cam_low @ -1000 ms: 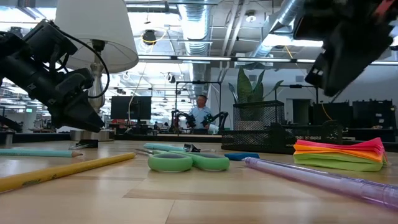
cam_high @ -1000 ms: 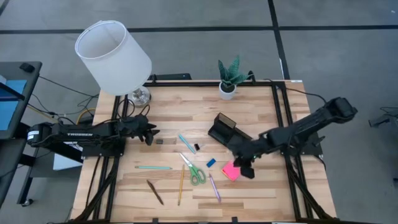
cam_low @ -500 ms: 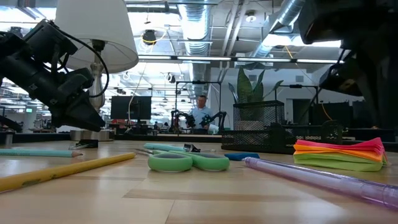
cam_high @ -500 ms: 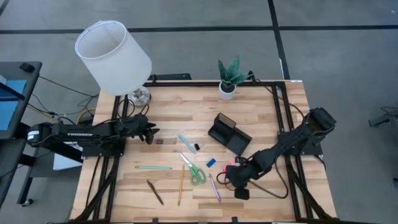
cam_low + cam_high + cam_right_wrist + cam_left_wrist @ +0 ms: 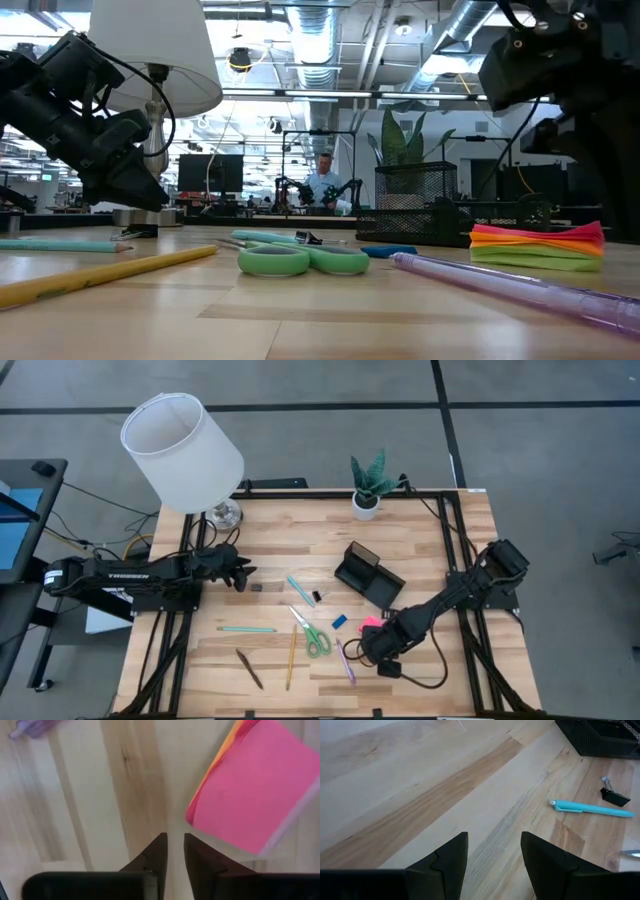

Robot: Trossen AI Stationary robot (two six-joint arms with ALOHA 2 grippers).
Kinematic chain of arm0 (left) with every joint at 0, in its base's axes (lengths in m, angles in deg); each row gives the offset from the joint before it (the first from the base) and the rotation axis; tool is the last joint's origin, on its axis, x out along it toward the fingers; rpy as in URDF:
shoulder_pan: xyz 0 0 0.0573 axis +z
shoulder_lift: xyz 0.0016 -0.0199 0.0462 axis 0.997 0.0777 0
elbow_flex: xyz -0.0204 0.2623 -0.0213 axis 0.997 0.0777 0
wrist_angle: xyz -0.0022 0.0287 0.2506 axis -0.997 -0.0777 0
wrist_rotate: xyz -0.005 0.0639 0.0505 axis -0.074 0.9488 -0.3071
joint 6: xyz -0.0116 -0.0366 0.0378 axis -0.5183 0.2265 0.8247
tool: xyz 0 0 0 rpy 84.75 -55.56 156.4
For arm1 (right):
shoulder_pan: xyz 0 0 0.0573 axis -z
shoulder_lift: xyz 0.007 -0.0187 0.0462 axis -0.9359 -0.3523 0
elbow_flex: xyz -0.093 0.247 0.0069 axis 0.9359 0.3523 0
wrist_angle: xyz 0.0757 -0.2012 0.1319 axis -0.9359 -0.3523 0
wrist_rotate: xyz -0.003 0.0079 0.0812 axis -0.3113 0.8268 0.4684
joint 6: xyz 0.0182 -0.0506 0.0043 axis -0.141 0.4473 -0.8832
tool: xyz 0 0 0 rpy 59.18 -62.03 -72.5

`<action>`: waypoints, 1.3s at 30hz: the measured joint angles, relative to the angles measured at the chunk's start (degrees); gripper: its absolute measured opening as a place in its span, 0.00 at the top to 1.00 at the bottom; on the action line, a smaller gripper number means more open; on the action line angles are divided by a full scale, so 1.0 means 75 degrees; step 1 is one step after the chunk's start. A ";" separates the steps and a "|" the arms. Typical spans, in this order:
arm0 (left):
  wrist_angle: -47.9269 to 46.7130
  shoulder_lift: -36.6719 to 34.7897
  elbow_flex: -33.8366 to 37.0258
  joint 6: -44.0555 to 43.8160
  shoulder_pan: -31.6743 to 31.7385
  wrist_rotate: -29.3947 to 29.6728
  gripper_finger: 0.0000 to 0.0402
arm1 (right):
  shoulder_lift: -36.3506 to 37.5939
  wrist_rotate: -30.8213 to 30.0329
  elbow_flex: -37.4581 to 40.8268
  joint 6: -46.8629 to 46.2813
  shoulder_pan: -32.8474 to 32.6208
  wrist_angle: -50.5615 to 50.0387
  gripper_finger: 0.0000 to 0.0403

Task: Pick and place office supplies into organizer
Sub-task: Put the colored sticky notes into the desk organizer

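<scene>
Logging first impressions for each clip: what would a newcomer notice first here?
The right gripper hangs low by the pink sticky pad, its fingers nearly together beside the pad, gripping nothing. Supplies lie scattered mid-table, green scissors foremost, with the black organizer behind them. The left gripper waits open near the white lamp.

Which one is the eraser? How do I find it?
Find the black organizer mid-table. Just in front of it, between the green scissors and the pink sticky notes, lies the eraser: the only small blue block there.
</scene>
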 joint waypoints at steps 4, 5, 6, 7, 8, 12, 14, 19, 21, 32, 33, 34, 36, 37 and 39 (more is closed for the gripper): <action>0.0000 0.0025 0.0000 -0.0003 -0.0001 -0.0002 0.56 | 0.0003 0.0006 -0.0117 0.0003 -0.0015 -0.0172 0.81; 0.0000 0.0030 0.0000 -0.0003 -0.0003 -0.0003 0.56 | 0.0003 0.0000 -0.0147 0.0000 -0.0015 -0.0218 0.80; 0.0000 0.0032 0.0000 -0.0005 -0.0002 -0.0003 0.56 | 0.0006 -0.0023 -0.0165 0.0003 -0.0015 -0.0279 0.80; -0.0001 0.0045 0.0000 -0.0006 0.0000 -0.0003 0.56 | 0.0006 -0.0032 -0.0165 0.0002 -0.0015 -0.0340 0.80; -0.0003 0.0046 0.0000 -0.0006 -0.0003 -0.0003 0.56 | 0.0006 -0.0038 -0.0165 0.0000 -0.0015 -0.0387 0.80; -0.0003 0.0043 0.0000 -0.0009 0.0000 -0.0002 0.56 | 0.0009 -0.0413 -0.0165 -0.0013 -0.0012 -0.0597 0.80; -0.0003 0.0043 0.0000 -0.0010 -0.0001 0.0003 0.56 | 0.0012 -0.0758 -0.0165 -0.0009 0.0011 -0.0593 0.80; -0.0003 0.0043 0.0000 -0.0013 -0.0002 0.0003 0.56 | 0.0012 -0.1017 -0.0165 0.0003 0.0106 -0.0356 0.80; -0.0003 0.0043 0.0000 -0.0015 0.0000 0.0006 0.56 | 0.0012 -0.1028 -0.0165 0.0004 0.0108 -0.0230 0.80; -0.0003 0.0043 0.0000 0.0000 0.0000 0.0012 0.56 | 0.0012 -0.1598 -0.0165 0.0069 0.0122 0.0017 0.80; -0.0003 0.0043 0.0000 0.0003 0.0000 0.0012 0.56 | 0.0012 -0.1656 -0.0165 0.0070 0.0137 0.0056 0.80; -0.0003 0.0043 0.0000 0.0003 -0.0001 0.0012 0.56 | 0.0009 -0.1653 -0.0165 0.0070 0.0152 0.0104 0.80; -0.0003 0.0043 0.0000 0.0004 0.0000 0.0012 0.56 | 0.0008 -0.1614 -0.0165 0.0070 0.0189 0.0225 0.80; -0.0003 0.0043 0.0000 0.0009 0.0000 0.0012 0.56 | 0.0006 -0.1616 -0.0165 0.0070 0.0189 0.0261 0.80; -0.0003 0.0043 0.0000 0.0014 0.0000 0.0015 0.56 | 0.0006 -0.1615 -0.0165 0.0067 0.0189 0.0268 0.80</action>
